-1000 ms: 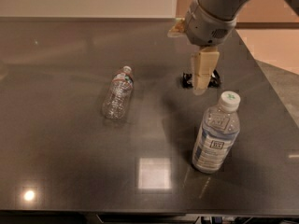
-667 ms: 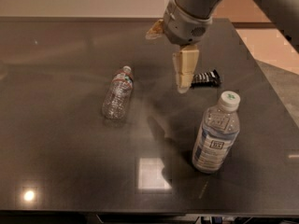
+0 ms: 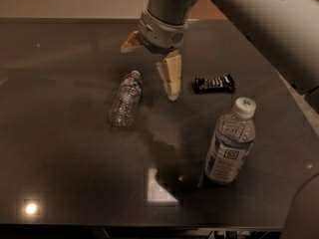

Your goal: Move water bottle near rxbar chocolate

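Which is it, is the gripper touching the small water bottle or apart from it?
Apart. The camera view shows the gripper open by the water bottle, with dark table visible between both fingers and the bottle.

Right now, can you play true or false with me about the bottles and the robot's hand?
1. The water bottle lies on its side. True.
2. The gripper is holding it. False: the gripper is open and empty, just right of that bottle.
3. The rxbar chocolate touches the water bottle. False: they lie apart, with a gripper finger between them.
4. The big bottle stands upright. True.
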`<action>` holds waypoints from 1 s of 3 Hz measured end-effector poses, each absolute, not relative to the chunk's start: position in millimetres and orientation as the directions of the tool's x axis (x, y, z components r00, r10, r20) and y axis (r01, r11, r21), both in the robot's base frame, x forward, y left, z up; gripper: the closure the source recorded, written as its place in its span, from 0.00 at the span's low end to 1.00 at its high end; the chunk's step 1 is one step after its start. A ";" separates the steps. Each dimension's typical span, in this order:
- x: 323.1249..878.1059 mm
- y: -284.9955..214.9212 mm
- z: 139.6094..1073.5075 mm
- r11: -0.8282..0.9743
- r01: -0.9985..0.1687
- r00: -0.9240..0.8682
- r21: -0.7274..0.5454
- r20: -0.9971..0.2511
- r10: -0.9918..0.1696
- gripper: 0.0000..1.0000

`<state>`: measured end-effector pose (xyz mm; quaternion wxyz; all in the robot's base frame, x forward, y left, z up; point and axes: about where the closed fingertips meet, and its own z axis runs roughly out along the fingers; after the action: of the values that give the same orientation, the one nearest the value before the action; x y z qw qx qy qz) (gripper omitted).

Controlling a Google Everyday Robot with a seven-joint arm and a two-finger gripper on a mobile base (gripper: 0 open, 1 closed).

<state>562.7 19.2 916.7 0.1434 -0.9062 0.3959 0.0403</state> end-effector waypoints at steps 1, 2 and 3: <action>566.5 33.8 899.4 -0.740 -0.638 0.770 -0.214 -0.149 -0.620 0.00; 569.5 45.3 886.8 -0.823 -0.533 0.846 -0.198 -0.134 -0.516 0.00; 566.4 54.8 876.7 -0.883 -0.434 0.900 -0.180 -0.137 -0.415 0.00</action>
<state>566.4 54.8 876.7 0.1034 -0.9691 0.2190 0.0474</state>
